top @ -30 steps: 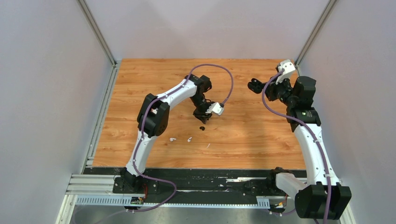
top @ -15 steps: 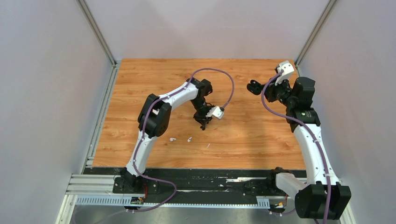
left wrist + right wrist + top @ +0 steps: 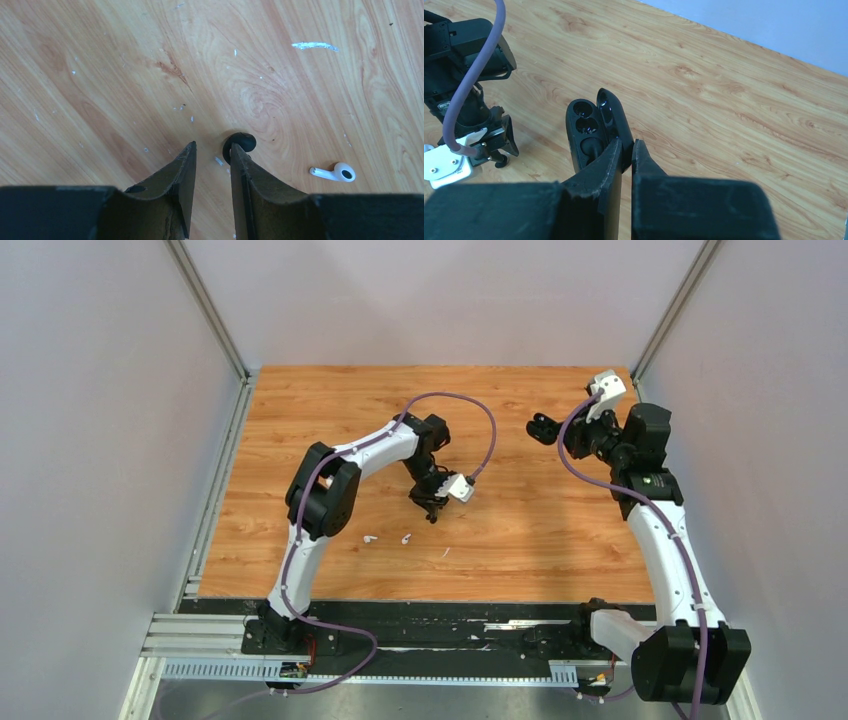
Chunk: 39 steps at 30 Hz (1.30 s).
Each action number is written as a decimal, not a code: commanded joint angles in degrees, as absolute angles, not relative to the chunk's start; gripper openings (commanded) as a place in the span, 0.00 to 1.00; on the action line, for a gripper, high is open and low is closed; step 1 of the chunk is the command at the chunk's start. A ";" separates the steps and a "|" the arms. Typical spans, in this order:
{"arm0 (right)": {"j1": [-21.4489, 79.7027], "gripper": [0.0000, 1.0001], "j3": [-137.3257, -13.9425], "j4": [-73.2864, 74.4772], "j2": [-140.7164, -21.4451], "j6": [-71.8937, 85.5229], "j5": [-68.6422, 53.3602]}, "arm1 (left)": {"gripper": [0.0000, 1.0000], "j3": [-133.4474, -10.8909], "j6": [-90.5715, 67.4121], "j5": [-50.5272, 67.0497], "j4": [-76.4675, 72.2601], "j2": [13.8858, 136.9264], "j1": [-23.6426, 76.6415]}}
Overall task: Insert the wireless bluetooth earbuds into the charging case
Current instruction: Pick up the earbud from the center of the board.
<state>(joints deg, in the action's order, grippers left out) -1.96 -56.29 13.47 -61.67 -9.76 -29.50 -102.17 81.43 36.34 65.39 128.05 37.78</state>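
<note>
we find the right gripper [image 3: 628, 145] clamped on the open charging case [image 3: 584, 132]; left gripper [image 3: 212, 146] spread, earbud [image 3: 337, 172] nearby.

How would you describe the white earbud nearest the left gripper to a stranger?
On the wooden table, find the black left gripper near the middle. Nearer the arm bases lie two glossy white stemmed earbuds; take the right earbud. Its twin lies further left; the thin white fleck has no bulb.
</note>
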 commanded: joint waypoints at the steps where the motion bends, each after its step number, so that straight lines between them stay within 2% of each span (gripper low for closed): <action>1: -2.20 0.00 -57.57 11.17 -61.79 -10.28 -30.55 | 0.39 -100.30 82.49 36.14 67.69 125.41 38.19; 15: -2.20 0.00 -57.15 11.16 -61.66 -10.47 -30.29 | 0.34 -97.91 85.26 38.42 71.70 124.18 38.15; 25: -2.20 0.00 -57.14 10.90 -62.05 -10.48 -30.51 | 0.09 -99.18 85.15 38.83 73.63 124.52 38.14; 31: -2.20 0.00 -57.07 10.81 -62.26 -10.47 -30.52 | 0.07 -100.07 81.31 38.51 72.00 123.38 38.00; 34: -2.20 0.00 -57.03 10.57 -62.34 -10.37 -30.71 | 0.00 -99.75 77.59 37.90 68.52 122.23 37.93; 39: -2.21 0.00 -56.63 10.61 -62.65 -11.06 -31.22 | 0.00 -100.42 69.28 37.37 64.27 120.41 37.00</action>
<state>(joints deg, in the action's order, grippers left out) -1.96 -56.27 13.39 -62.57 -10.22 -29.71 -98.06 77.30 37.06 68.36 125.32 37.82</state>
